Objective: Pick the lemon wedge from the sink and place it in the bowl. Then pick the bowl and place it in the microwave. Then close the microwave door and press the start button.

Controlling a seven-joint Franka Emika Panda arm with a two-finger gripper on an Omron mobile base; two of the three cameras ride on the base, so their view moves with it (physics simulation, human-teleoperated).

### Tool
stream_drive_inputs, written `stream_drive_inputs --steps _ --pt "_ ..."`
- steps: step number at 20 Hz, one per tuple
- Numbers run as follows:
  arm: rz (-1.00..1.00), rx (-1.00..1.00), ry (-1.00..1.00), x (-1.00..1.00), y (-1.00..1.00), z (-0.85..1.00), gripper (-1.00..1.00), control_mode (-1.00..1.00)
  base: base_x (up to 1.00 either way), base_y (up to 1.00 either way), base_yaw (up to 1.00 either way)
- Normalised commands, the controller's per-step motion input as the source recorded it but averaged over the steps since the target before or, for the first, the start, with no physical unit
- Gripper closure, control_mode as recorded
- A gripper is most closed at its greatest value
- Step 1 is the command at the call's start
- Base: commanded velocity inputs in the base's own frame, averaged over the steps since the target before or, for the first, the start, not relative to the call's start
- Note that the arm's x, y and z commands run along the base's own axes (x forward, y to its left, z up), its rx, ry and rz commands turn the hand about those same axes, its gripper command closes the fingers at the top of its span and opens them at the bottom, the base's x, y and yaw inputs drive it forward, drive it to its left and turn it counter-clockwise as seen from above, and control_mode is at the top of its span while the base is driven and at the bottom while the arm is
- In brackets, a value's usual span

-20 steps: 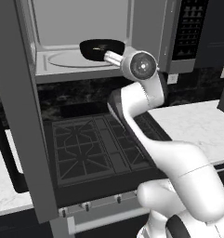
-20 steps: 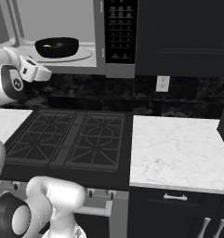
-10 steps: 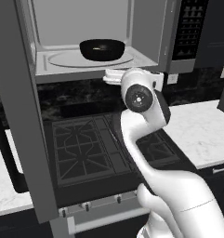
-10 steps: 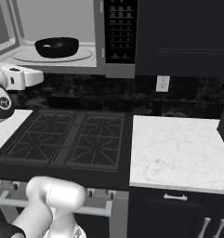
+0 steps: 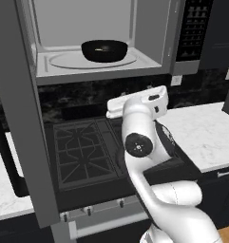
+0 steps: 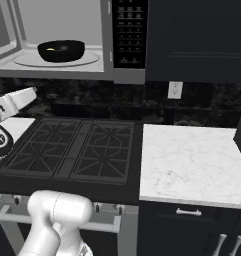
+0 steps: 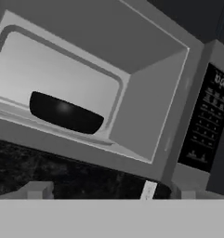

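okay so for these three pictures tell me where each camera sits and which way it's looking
Left base view: behind the arm's left, facing the stove and open microwave; arm rises lower right.
Right base view: behind its right, facing the stove, counter and button panel; arm at lower left.
Hand view: below the microwave, tilted up at the bowl; finger tips at bottom.
Shared: all show the bowl inside.

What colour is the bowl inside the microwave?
The bowl is all black, clearest in the left base view.
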Motion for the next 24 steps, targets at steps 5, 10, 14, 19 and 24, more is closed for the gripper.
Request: stream_drive_inputs --steps 5,10,14,19,24 --pt "0.00 -0.44 -0.04 -0.33 0.56 -0.08 -1.00 -1.00 0.00 0.00 0.00" --pt "-0.01 -0.36 0.00 -0.07 0.80 -0.10 -1.00 -1.00 0.00 0.00 0.00" --pt "-0.04 -0.26 0.02 0.00 0.97 -0.02 -1.00 -1.00 0.00 0.00 0.00" --pt "-0.04 -0.26 0.05 0.00 0.83 -0.47 -1.00 -1.00 0.00 0.00 0.00" --pt "0.00 -0.36 0.00 0.00 0.50 -0.97 -1.00 -1.00 0.00 0.00 0.00"
